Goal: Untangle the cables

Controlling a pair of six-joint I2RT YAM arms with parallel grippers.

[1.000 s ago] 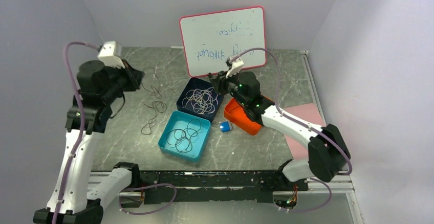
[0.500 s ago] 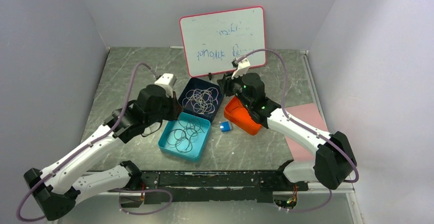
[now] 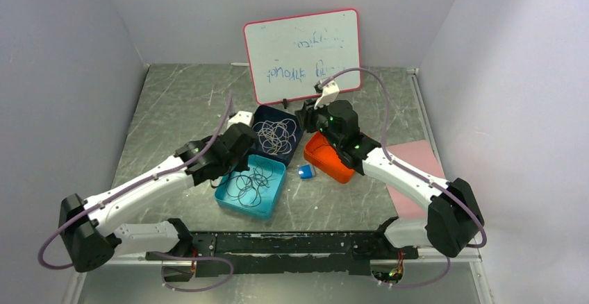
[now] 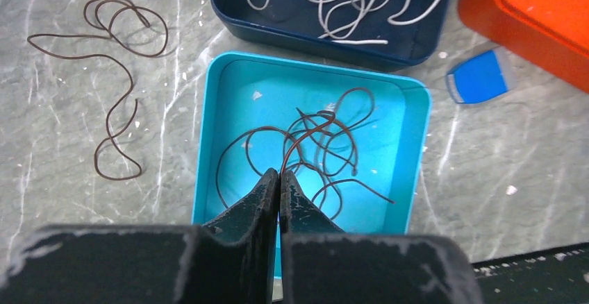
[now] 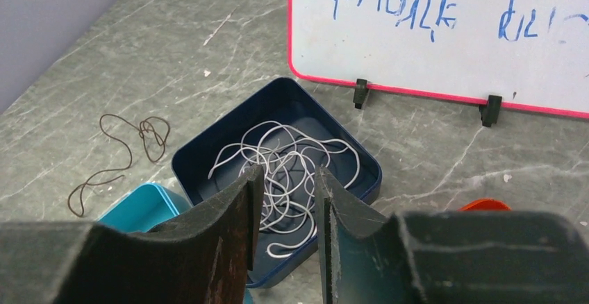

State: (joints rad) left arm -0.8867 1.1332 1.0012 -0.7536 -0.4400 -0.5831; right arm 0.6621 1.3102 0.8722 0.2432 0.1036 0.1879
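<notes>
Cables by colour: dark cables (image 4: 300, 134) loop in the teal tray (image 4: 229, 96), whitish cables (image 5: 285, 153) in the navy tray (image 5: 208, 153), and one brown strand (image 4: 111, 113) lies loose on the table (image 4: 69, 200) beside them. Left gripper (image 4: 279, 178), fingers pressed together, pinches a dark strand over the teal tray; right gripper (image 5: 287, 179) hovers narrowly parted above the navy tray, holding nothing

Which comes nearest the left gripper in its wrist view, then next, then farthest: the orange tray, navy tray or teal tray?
1. Teal tray: directly beneath the left gripper, with the dark cables in it.
2. Navy tray: just beyond the teal one.
3. Orange tray: far off at upper right.
</notes>
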